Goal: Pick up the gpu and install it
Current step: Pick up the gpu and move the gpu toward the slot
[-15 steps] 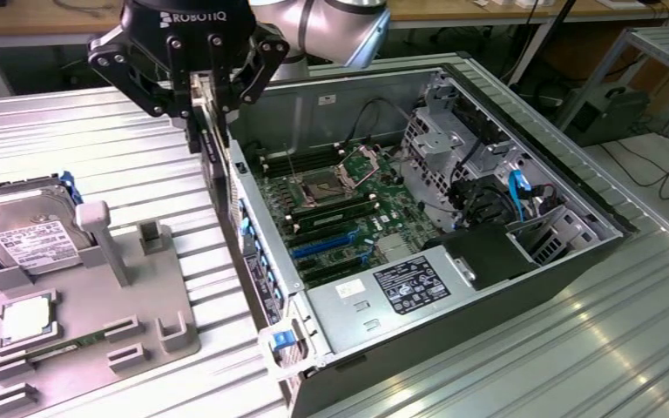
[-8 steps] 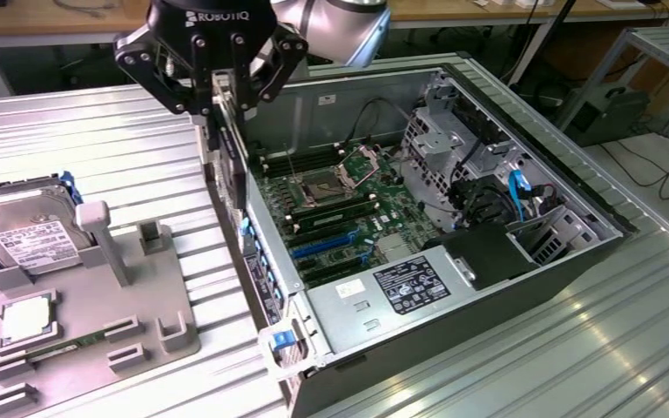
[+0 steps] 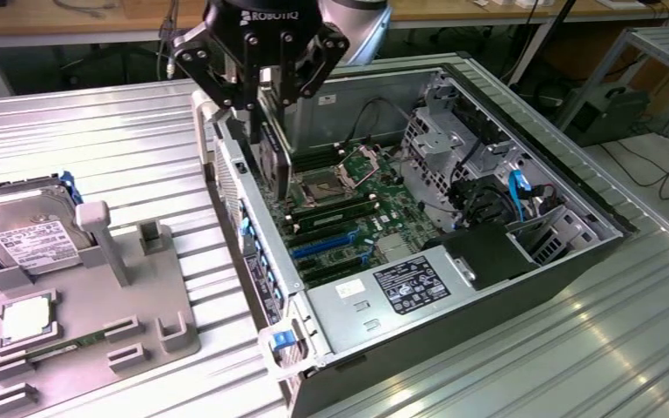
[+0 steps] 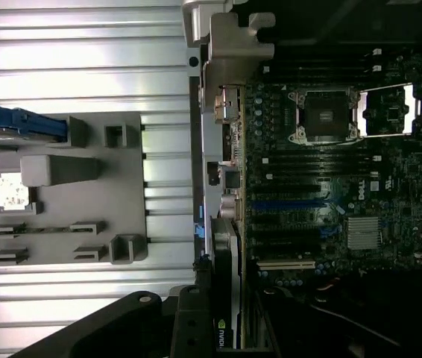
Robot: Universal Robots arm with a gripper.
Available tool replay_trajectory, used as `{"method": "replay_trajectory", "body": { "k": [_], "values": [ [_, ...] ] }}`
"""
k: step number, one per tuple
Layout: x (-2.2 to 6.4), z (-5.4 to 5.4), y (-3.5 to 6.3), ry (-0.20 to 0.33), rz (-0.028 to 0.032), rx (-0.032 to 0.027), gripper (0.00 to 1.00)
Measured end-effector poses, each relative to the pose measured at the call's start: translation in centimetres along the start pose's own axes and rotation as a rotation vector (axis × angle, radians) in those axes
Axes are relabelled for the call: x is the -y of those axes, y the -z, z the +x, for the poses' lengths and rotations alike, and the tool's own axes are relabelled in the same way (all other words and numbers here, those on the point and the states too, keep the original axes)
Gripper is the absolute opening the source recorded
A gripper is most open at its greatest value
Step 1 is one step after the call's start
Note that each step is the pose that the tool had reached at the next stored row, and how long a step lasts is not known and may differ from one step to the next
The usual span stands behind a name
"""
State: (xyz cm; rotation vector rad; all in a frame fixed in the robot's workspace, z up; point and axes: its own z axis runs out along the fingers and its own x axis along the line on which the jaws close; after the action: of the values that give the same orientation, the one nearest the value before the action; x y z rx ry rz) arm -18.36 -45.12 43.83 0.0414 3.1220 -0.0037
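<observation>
One gripper (image 3: pixel 271 103) was at work over the open computer case (image 3: pixel 236 196), which lay on its side on a ribbed aluminium table (image 3: pixel 102 131). We saw its two dark fingers pinched closed on the upper edge of the gpu (image 3: pixel 274 161), so the pincer stood narrow with the card clamped between its pads. The gpu hung upright and edge-down inside the case, just within the case's rear panel, with its lower edge over the motherboard (image 3: pixel 358 218) near the CPU socket (image 3: pixel 317 187). We could not tell whether that edge touched the board. In the wrist view the gpu (image 4: pixel 227 291) appeared edge-on along the case's rear wall, with a small green logo on it, and the motherboard (image 4: pixel 323 194) spread out beyond it with the CPU socket (image 4: pixel 325 115) standing open. The blue expansion slots (image 3: pixel 328 244) deeper in the case held no card. At the case's near side sat the power supply (image 3: pixel 410 283) with its label facing up, and blue cables (image 3: pixel 521 192) ran beside the drive cage (image 3: pixel 451 131). Outside the case, on its rear-panel side, a grey fixture tray (image 3: pixel 137 296) rested on the table, carrying a hard drive (image 3: pixel 27 235) and a square CPU chip (image 3: pixel 27 318).
</observation>
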Motion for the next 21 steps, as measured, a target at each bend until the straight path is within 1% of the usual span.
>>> {"method": "replay_trajectory", "body": {
  "k": [3,5,7,11,21],
  "values": [
    [-0.02,-0.9,-0.04,-0.002,0.0074,0.0002,0.27],
    [-0.03,-1.2,-0.10,-0.009,0.0101,0.0002,0.27],
    [-0.04,-1.6,-0.18,-0.016,0.0104,0.0002,0.27],
    [-0.08,-3.0,-0.25,-0.018,0.0104,0.0002,0.27],
    [-0.19,-7.2,-0.41,-0.018,0.0105,0.0002,0.27]
  ]
}}
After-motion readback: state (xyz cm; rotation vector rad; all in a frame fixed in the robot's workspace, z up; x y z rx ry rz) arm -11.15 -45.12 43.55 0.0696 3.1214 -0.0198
